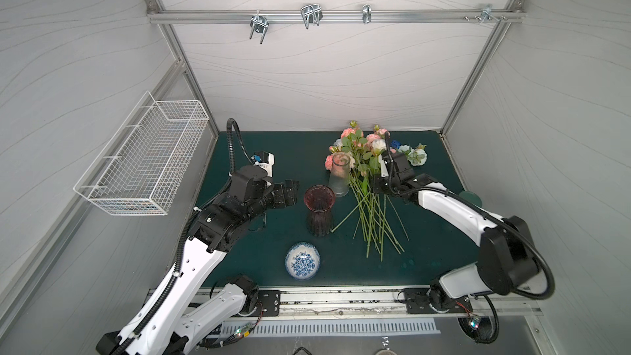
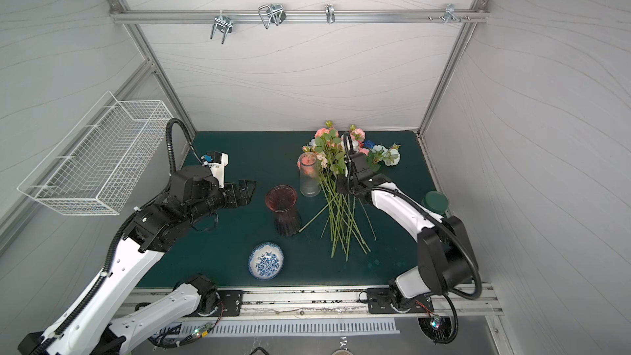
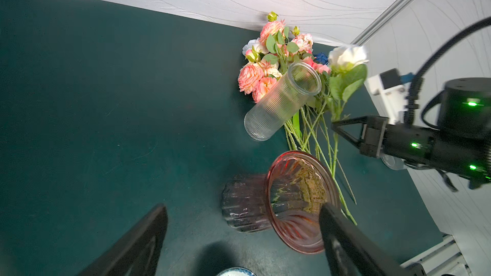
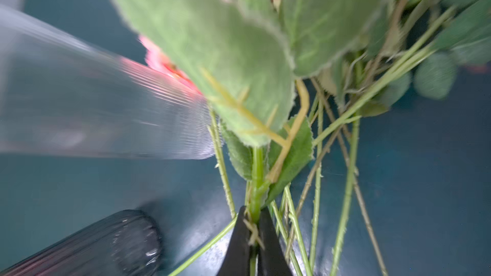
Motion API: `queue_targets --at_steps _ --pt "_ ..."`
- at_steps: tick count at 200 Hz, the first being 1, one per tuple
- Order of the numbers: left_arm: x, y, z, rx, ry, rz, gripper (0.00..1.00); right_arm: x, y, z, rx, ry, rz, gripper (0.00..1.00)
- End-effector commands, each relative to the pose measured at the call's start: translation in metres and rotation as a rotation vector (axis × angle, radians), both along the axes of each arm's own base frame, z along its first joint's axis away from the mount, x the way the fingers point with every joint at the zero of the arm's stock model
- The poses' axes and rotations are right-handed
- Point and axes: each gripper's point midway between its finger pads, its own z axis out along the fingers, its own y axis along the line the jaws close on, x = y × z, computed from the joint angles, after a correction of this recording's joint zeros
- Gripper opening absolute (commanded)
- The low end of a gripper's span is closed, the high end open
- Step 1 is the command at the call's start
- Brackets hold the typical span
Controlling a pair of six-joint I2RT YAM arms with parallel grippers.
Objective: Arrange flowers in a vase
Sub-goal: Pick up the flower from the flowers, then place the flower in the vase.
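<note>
The flowers [image 1: 356, 151] lie in a heap at the back of the green mat, stems [image 1: 374, 223] fanned toward the front. A dark pink ribbed vase [image 1: 319, 211] stands left of the stems, with a clear ribbed glass vase [image 1: 339, 174] behind it. My right gripper [image 4: 252, 216] is shut on one green stem [image 4: 256, 171] of a white rose [image 3: 346, 58], which is raised above the heap. In both top views this gripper [image 1: 375, 187] sits over the stems. My left gripper [image 3: 243, 208] is open and empty, just left of the pink vase [image 3: 292, 200] and apart from it.
A blue-and-white bowl [image 1: 302, 261] sits near the mat's front edge. A white wire basket [image 1: 146, 155] hangs on the left wall. A dark green round object [image 1: 473, 198] lies behind the right arm. Metal hooks [image 1: 310, 15] hang on the back rail.
</note>
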Motion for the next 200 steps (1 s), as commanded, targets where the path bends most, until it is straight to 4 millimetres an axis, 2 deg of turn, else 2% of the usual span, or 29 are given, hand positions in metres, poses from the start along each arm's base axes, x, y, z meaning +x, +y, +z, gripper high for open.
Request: queue_targets --at_steps 1,36,53,69,88,112,128,146,176,200 --pt "0.001 0.008 0.008 0.009 -0.046 0.036 0.91 -0.006 -0.007 0.05 0.067 -0.148 0.024 0.0" --pt "-0.004 0.01 0.013 0.001 -0.071 0.026 0.91 -0.04 -0.01 0.142 0.134 -0.386 0.108 0.0" --pt "-0.009 0.004 0.016 -0.019 -0.082 -0.014 0.91 -0.06 0.0 0.189 0.156 -0.508 0.174 0.0" --pt "-0.012 0.009 0.02 -0.034 -0.117 -0.001 0.92 -0.08 0.023 0.231 0.187 -0.613 0.283 0.0" --pt "-0.018 0.014 0.026 -0.041 -0.166 0.005 0.93 -0.108 0.061 0.282 0.217 -0.742 0.426 0.0" --pt "-0.028 0.023 0.031 -0.033 -0.172 0.018 0.92 -0.137 0.107 0.334 0.272 -0.872 0.582 0.0" --pt "-0.034 0.026 0.035 -0.036 -0.19 0.018 0.92 -0.146 0.134 0.355 0.294 -0.927 0.648 0.0" --pt "-0.04 0.031 0.038 -0.043 -0.213 0.023 0.91 -0.145 0.161 0.362 0.31 -0.961 0.688 0.0" --pt "-0.047 0.032 0.039 -0.053 -0.221 0.015 0.9 -0.122 0.196 0.363 0.298 -1.038 0.678 0.0" --pt "-0.05 0.035 0.037 -0.04 -0.206 0.019 0.89 -0.107 0.213 0.366 0.306 -1.059 0.676 0.0"
